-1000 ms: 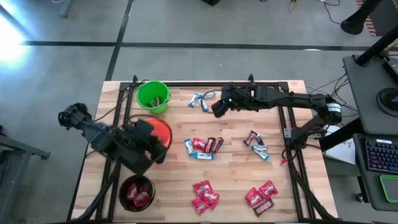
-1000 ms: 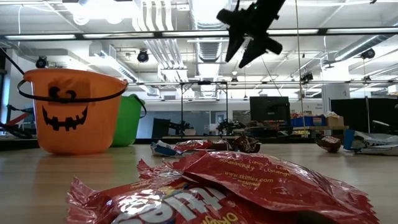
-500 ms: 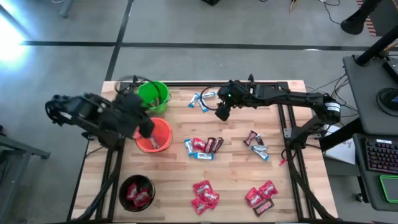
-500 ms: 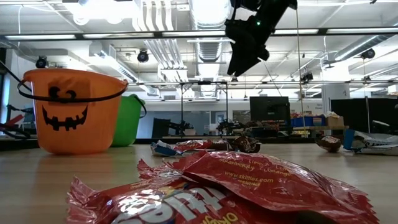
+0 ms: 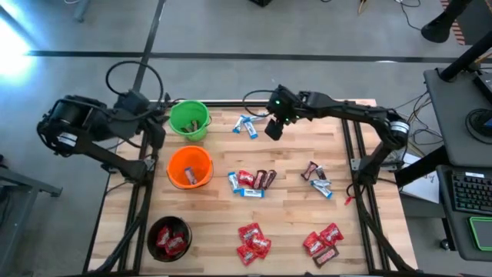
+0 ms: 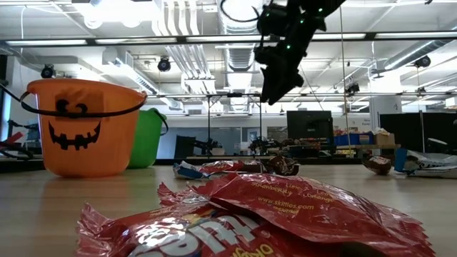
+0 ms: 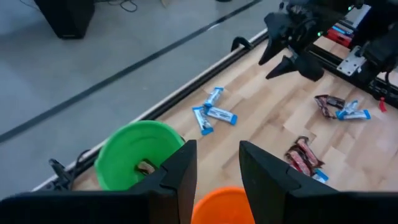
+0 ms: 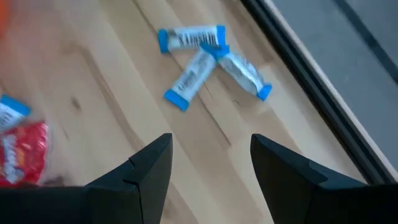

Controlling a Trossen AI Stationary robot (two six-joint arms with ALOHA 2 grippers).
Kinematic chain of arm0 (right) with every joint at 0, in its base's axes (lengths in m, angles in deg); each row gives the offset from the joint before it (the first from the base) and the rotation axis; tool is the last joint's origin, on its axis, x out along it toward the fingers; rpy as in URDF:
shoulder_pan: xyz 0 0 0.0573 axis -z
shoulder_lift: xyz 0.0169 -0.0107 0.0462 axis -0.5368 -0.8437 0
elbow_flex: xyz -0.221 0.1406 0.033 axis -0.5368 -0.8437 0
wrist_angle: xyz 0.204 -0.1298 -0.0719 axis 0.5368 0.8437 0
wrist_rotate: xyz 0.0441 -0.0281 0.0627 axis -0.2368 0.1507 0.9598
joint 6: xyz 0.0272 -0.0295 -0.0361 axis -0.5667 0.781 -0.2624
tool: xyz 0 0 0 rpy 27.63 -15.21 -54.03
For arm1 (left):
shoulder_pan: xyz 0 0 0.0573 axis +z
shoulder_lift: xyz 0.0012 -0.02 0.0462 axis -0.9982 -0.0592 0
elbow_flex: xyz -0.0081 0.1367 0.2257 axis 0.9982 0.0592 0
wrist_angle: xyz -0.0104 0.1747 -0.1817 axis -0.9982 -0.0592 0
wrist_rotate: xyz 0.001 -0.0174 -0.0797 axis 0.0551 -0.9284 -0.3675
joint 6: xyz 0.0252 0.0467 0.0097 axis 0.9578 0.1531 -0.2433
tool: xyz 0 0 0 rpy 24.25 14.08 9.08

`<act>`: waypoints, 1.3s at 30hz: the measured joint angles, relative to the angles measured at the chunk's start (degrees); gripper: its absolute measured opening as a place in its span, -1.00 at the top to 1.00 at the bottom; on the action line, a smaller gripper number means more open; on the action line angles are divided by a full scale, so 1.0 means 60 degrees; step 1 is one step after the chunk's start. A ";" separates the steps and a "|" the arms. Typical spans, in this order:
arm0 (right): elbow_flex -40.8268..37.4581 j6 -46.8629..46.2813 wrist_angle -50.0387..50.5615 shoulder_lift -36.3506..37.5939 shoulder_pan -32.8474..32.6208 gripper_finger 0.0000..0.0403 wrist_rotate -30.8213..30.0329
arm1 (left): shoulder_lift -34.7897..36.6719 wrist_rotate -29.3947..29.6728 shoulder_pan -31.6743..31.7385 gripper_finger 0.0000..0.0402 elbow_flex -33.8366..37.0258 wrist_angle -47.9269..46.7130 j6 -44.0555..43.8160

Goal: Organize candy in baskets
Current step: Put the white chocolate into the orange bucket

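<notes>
Three baskets stand along the table's left side: green at the far edge, orange in the middle, black nearest, with red candy in it. Loose candy lies in clusters: blue-and-white pieces, a mixed bunch, another bunch, and red heaps. My left gripper hangs open and empty just left of the green basket. My right gripper hovers open above the table, just right of the blue-and-white pieces.
A black frame rail runs along the table's far edge. Cables loop off the left arm. Bare wood lies between the candy clusters at the table's middle. In the low view a red wrapper fills the foreground.
My left gripper has swung from over the near-left baskets toward the table's far-left corner, rising and rolling, and stays open. My right gripper has rolled about its own line and sunk a little over the blue-and-white candy. No candy has moved.
</notes>
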 joint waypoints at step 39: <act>0.3663 0.5467 0.1318 -0.3952 0.1998 -0.03 0.2666 | 0.0143 0.1278 0.1602 0.49 -0.0004 0.0073 -0.0598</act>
